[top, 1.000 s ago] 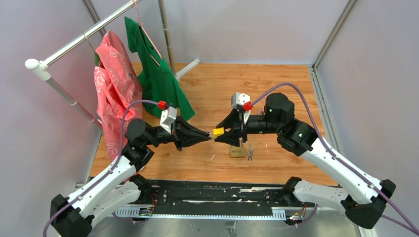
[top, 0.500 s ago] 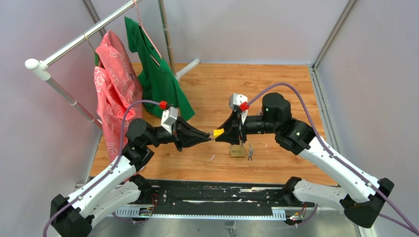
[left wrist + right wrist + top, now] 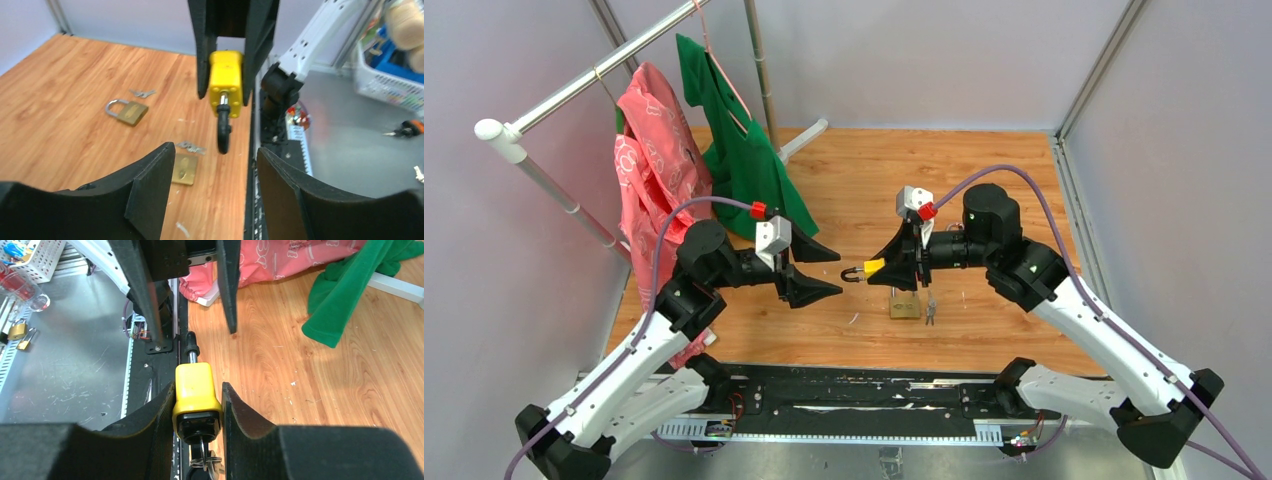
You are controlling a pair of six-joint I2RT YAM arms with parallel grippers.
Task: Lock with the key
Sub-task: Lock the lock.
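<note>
A yellow padlock (image 3: pixel 873 267) (image 3: pixel 196 387) hangs above the table, and my right gripper (image 3: pixel 881 268) (image 3: pixel 197 390) is shut on its body. Its black shackle (image 3: pixel 852 274) (image 3: pixel 223 131) points toward my left gripper (image 3: pixel 836 273) (image 3: pixel 215 152). The left gripper is open, a short way back from the shackle and not touching it. A key (image 3: pixel 207 460) on a ring sits in the padlock's black underside, between the right fingers. In the left wrist view the padlock (image 3: pixel 227 82) shows head-on between the right gripper's fingers (image 3: pixel 202 50).
A brass padlock (image 3: pixel 905 306) (image 3: pixel 183 169) and loose keys (image 3: pixel 930 308) (image 3: pixel 191 146) lie on the wooden table below the grippers. Another brass padlock (image 3: pixel 125 111) lies farther off. A clothes rack (image 3: pixel 574 90) holds a pink garment (image 3: pixel 654 170) and a green one (image 3: pixel 739 150) at the back left.
My left gripper let go of the shackle and opened wide. My right gripper closed on the yellow padlock and now holds it alone.
</note>
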